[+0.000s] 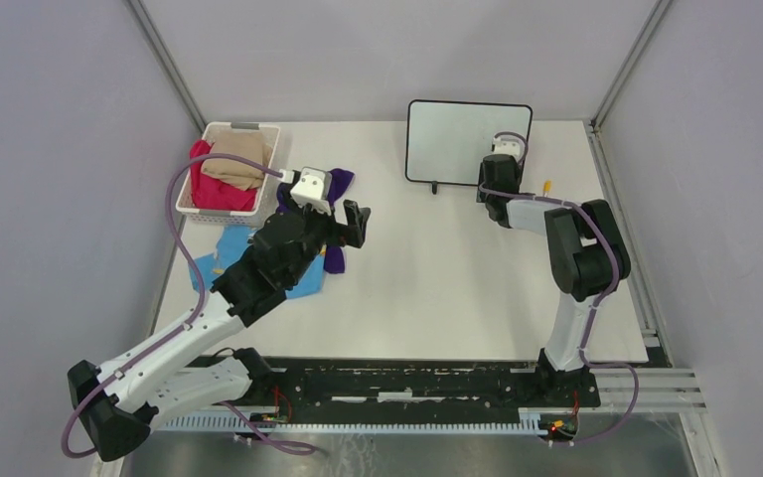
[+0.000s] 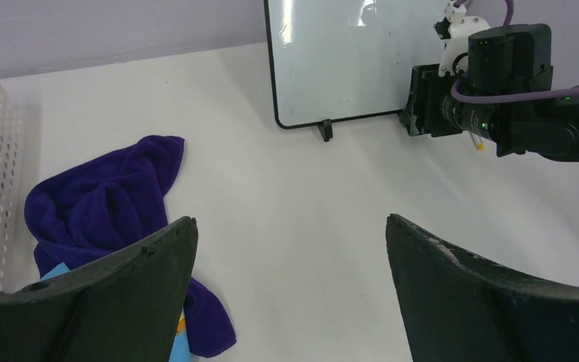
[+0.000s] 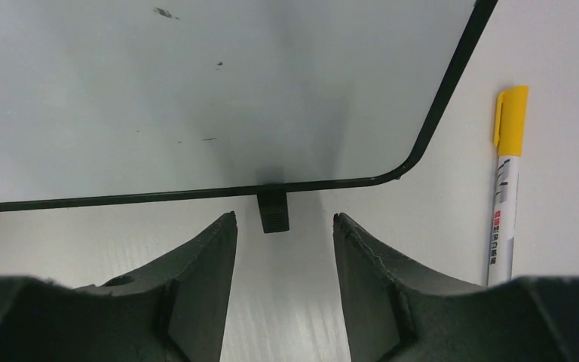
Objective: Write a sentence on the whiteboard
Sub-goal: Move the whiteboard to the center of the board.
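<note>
top: overhead, whole table (image 1: 437, 298) | wrists: low, facing whiteboard (image 2: 347, 60) (shared; right nearest)

Whiteboard (image 1: 457, 139) — black frame, upright on feet, far centre-right.

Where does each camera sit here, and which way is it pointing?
Top external: above and behind the bases, looking down over the table at the whiteboard; left arm and right arm both show.
Left wrist: on the left arm, facing across to the whiteboard and a purple cloth; left fingers spread wide at the bottom.
Right wrist: close to the whiteboard's lower edge, yellow-capped marker beside it; right fingers below.
Shared: all three see the whiteboard; left wrist also sees the right arm.
</note>
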Controlling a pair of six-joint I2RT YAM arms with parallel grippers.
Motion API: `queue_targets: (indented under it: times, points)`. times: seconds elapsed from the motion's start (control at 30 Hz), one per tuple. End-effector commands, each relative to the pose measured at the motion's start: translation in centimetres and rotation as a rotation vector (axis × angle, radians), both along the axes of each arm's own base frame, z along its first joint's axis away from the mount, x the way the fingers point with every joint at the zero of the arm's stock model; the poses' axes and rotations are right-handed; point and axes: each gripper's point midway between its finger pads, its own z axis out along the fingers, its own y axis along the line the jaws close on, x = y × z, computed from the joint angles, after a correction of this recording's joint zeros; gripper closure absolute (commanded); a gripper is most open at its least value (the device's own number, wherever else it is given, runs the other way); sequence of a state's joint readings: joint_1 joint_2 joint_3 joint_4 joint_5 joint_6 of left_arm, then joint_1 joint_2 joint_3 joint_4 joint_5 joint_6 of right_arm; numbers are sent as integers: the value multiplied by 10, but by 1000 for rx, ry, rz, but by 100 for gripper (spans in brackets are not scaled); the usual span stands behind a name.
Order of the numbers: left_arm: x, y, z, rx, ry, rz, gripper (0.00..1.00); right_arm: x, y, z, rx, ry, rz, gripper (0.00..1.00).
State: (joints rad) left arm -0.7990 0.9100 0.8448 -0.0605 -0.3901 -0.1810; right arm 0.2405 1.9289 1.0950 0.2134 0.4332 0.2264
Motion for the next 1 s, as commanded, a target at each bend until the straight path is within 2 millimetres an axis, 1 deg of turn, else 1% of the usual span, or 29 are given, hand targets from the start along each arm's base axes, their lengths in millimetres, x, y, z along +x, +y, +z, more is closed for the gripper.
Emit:
queue_targets:
  times: [0.0,0.17,0.37,0.57,0.8,0.97]
  points:
    - [2,-1,24,6,-65,-9,1,18,-1,11,13,-39,3,45]
    - [3,-2,22,12,-61,-10,1,22,-1,5,21,-30,9,50]
    - [4,-3,20,21,-56,-9,1,29,4,1,27,-26,28,56]
    - [5,-4,18,28,-53,-10,1,31,5,-3,20,-17,42,64]
    - [5,-5,17,27,-51,-13,1,26,5,-7,17,-8,54,76]
    - [6,-5,17,29,-51,-13,1,16,4,-10,11,3,67,91]
